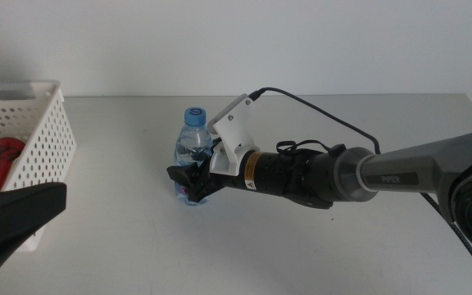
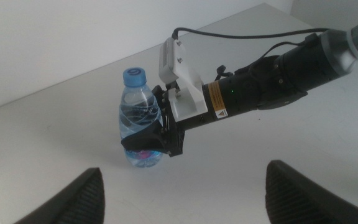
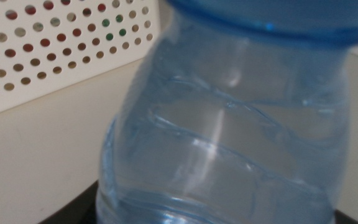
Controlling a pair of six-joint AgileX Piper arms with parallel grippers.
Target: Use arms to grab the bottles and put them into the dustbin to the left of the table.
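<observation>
Table (image 1: 367,246) mostly bare, wide free surface toward right + near edges. Dustbin (image 1: 43,135) at left edge, partly cut off, red item inside hard to ID. Right gripper (image 1: 193,182) pinching water bottle (image 1: 193,143) low on its body, mid-table, upright. Left gripper (image 2: 182,193) spread wide, near bottom-left, blurred, blocks dustbin's near corner. Bottle label mostly hidden by jaws.

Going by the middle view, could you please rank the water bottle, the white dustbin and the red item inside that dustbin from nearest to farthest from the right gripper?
1. The water bottle, mid-table, sits between the jaws of the right gripper.
2. The white dustbin, at the table's left edge; its perforated near wall comes next.
3. The red item, inside the dustbin behind that wall, is farthest.

The left gripper waits at bottom left.
</observation>
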